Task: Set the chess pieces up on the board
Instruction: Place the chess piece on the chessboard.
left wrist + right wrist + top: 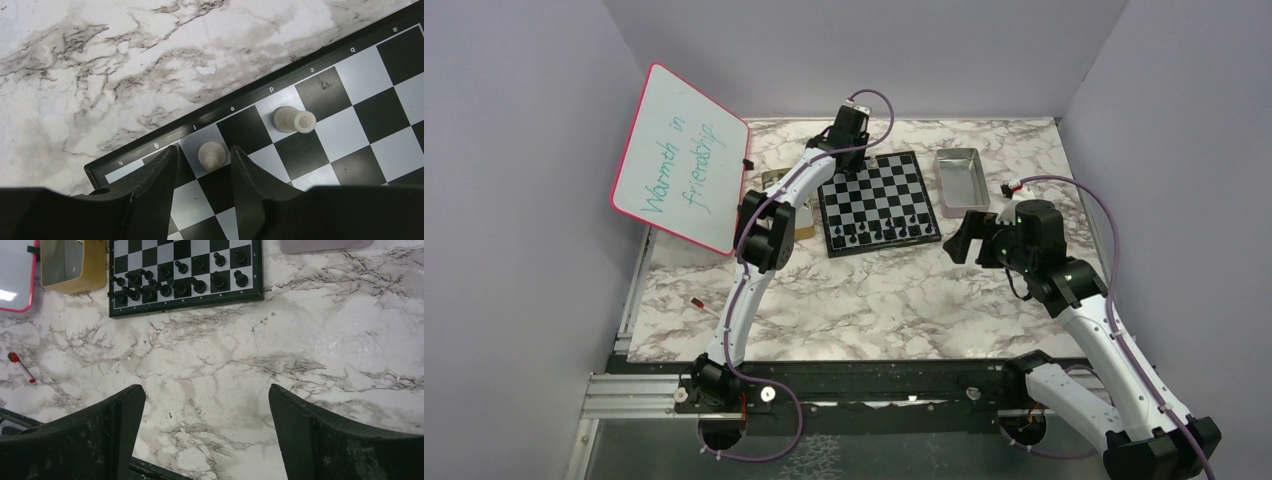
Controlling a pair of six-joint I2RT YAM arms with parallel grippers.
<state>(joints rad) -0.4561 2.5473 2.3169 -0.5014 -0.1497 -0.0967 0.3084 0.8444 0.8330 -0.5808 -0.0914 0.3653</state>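
The left gripper [202, 167] is hanging low over the far edge of the board [215, 116], its jaws standing partly open. A white piece [210, 154] is sitting upright between the fingertips on the f square of the edge row. There is a gap on either side of it, so nothing is gripping it. Two squares along, on d, a second white piece [294, 120] is standing too. I cannot tell what kind either one is. No other white pieces are showing on the part of the board that the wrist view covers.

Across the board, the black pieces [180, 287] are filling the two rows nearest the arms. The ones at the left end are crowding together, and I cannot tell whether each is sitting squarely on its own square.

The right gripper [204, 390] is idling with its jaws spread wide and holding nothing, hovering over the bare marble table [300, 340] short of the board's near edge.

A metal tray [962, 178] is lying just beside the board on the right and a yellowish box [72, 270] on the left. I cannot tell whether the spare white pieces are waiting in either.

By my reckoning the black side is about done and the white side is only just starting, with most of its back row and all of its pawns left.
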